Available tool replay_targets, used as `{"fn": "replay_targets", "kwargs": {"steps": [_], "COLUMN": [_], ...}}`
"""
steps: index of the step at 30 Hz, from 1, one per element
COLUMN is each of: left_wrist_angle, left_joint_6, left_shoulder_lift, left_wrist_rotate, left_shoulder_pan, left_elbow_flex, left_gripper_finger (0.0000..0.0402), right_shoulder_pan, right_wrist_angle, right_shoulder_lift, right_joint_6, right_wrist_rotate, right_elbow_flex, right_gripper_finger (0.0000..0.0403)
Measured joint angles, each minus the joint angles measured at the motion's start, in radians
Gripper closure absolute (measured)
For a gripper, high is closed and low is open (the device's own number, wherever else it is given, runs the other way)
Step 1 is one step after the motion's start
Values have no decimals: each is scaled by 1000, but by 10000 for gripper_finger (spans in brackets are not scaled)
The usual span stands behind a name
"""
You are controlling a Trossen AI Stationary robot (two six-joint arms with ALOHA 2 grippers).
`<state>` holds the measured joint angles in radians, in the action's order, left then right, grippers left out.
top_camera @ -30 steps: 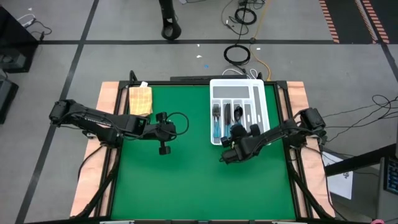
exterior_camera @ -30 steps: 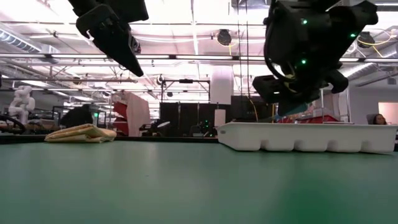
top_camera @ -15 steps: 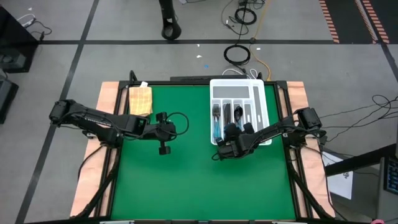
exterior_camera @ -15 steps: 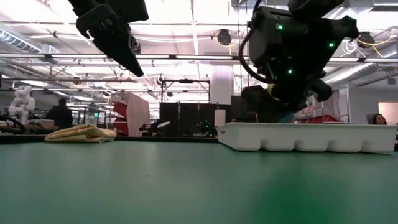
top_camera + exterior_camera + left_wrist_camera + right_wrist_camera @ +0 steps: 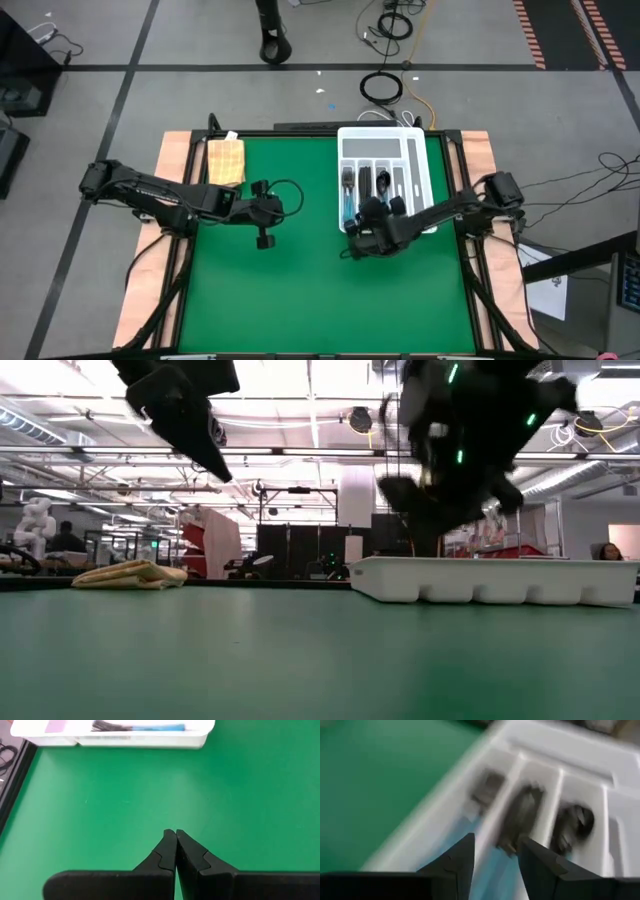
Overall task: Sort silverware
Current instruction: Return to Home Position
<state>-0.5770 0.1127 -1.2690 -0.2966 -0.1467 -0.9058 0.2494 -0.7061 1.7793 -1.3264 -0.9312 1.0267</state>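
The silverware [image 5: 347, 195] lies in the long compartments of the white tray [image 5: 378, 133], at the far right side of the green bench [image 5: 280, 300]. The right claw [image 5: 496, 840] hangs at the near end of the tray, released and holding nothing. The left claw [image 5: 173, 832] is clenched with nothing in it, above the bench left of the middle.

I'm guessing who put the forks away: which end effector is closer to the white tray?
Right. The right end effector is above the white tray's near end; the left end effector hangs well off to its side.
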Motion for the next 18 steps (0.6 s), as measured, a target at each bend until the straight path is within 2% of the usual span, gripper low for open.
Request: {"fn": "replay_targets", "kwargs": {"steps": [3,8,12,15,18], "left_wrist_angle": [80,334,467,479,479], "left_joint_6": [19,-23,-137,-102,-121], "left_shoulder_lift": [43,263,476,617,743], "left_wrist_rotate": [10,-5,-96,-220,-284], "left_shoulder_pan": [-24,-74,-86,-85,-85], "left_elbow_flex": [1,1,0,-1,-1], "left_gripper_finger": [395,395,395,395,395], "right_shoulder_pan": [73,219,305,367,431], "right_wrist_angle": [26,-67,-104,-114,-187], "right_shoulder_lift": [-71,-288,-508,-652,-781], "right_joint_6": [45,323,546,683,768], "right_wrist_rotate": [-139,-380,-398,-395,-372], "right_elbow_flex": [27,134,188,189,188], "right_gripper_finger": [270,275,275,275,275]}}
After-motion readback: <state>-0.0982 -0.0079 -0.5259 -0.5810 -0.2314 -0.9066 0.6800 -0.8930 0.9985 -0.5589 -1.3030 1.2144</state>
